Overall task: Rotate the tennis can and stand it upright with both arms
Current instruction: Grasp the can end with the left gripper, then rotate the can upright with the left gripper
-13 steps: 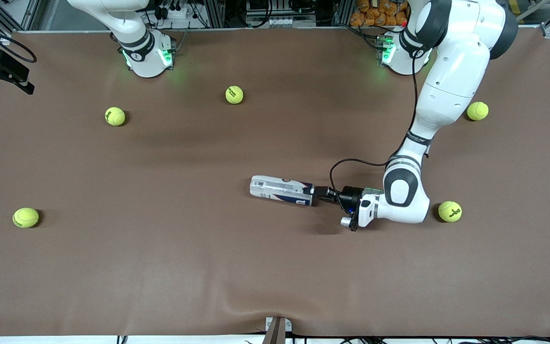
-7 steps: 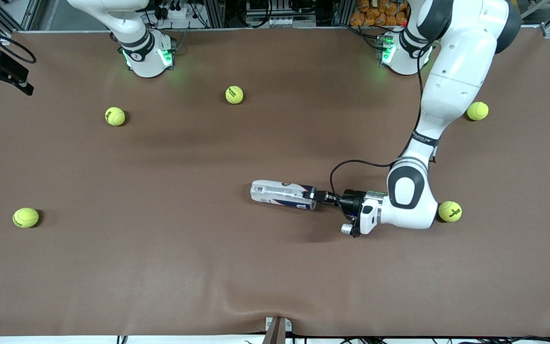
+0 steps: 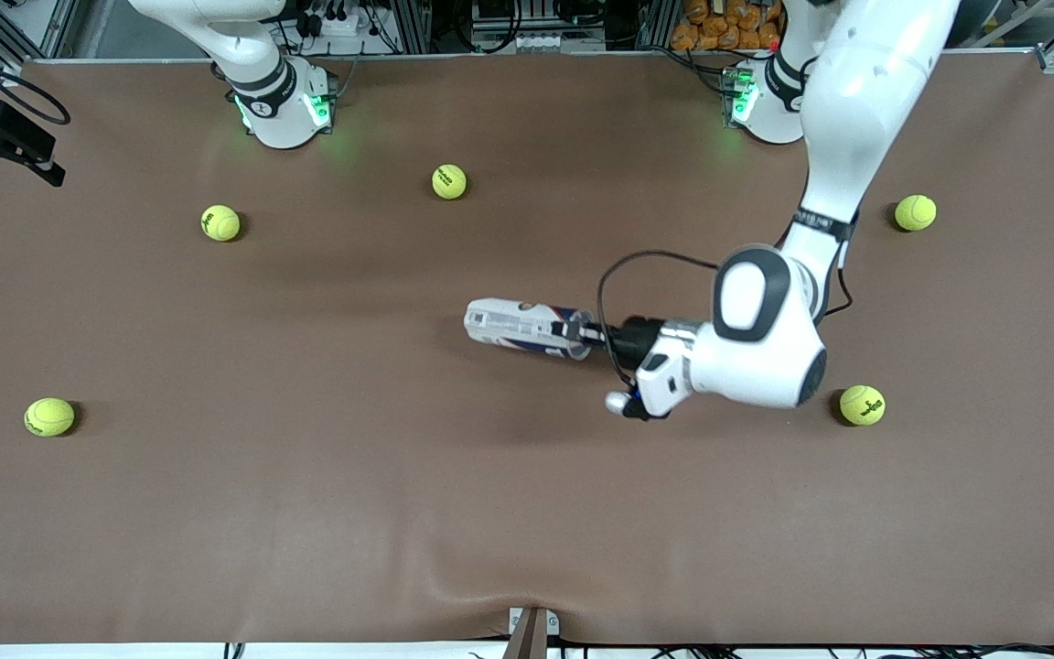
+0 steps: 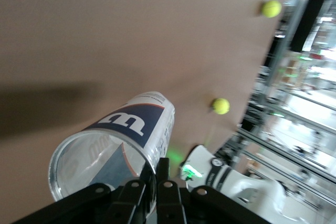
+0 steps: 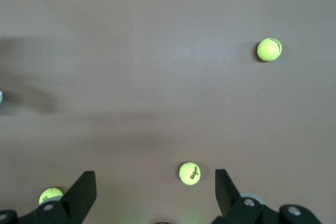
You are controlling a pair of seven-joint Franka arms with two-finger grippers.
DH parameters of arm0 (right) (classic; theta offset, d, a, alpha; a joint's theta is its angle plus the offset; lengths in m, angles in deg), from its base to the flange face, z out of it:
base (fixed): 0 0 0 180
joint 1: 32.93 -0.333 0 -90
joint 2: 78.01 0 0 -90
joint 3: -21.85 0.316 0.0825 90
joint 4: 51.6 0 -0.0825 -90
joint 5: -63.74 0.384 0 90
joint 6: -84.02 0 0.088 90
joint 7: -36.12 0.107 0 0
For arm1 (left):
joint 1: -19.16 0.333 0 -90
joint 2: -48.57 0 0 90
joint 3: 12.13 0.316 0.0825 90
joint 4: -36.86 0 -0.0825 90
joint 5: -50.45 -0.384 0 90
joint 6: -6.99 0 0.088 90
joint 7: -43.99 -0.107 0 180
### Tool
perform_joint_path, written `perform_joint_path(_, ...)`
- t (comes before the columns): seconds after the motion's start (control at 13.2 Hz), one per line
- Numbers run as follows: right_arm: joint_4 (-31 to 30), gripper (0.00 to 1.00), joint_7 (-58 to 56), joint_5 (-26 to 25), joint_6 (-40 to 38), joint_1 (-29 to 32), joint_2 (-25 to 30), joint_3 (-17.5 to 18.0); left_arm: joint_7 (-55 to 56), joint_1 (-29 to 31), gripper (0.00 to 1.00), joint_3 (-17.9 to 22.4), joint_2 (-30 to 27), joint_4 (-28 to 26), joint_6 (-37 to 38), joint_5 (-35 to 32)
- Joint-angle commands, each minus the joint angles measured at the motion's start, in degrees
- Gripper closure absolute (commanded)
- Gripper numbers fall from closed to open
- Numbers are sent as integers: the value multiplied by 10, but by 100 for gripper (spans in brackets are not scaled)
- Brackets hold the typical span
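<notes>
We see the left arm reaching from its base down over the middle of the brown counter [image 3: 307, 513], its forearm sloping down from the base, the wrist bent so that the last link runs level toward the right arm's end. The left hand [image 3: 582, 331] is clamped on the rim of the tennis can [image 3: 522, 328] at the can's open end. The can is roughly level, its closed end pointing toward the right arm's end of the counter; we cannot tell from the front view whether it touches the counter, though a shadow lies nearer the front camera than the can.

The right arm waits at its base, only its lower links and hand in the front view. Its hand is visible there at the left edge.

The left wrist view shows what the front view does not: the can's clear open mouth [image 4: 97, 161], empty inside, with one wall pinched between the black fingers [image 4: 152, 195], and the dark blue band with the white "W" logo [image 4: 128, 124].

The right wrist view shows the right hand [image 5: 155, 192] with its fingers wide apart, holding nothing, high over the counter with three tennis balls [image 5: 189, 173] below it. The front view shows five tennis balls scattered on the counter, all well apart from the can.
</notes>
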Motion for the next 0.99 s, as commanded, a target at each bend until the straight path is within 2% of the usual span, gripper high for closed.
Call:
perform_joint_path(0.0,-5,0,-6,9,7,0,4,-2,132,-34,100,3,-41,12,-3,-104)
perform_joint_path(0.38,-5,0,-6,10,16,-1,1,-1,311,-100,100,6,-51,38,-1,-214)
perform_joint_path(0.53,-5,0,-6,10,18,-1,0,-2,376,-130,100,12,-46,65,-2,-265)
perform_joint_path(0.91,-5,0,-5,10,22,-3,-1,-1,508,-183,100,11,-50,70,8,-403)
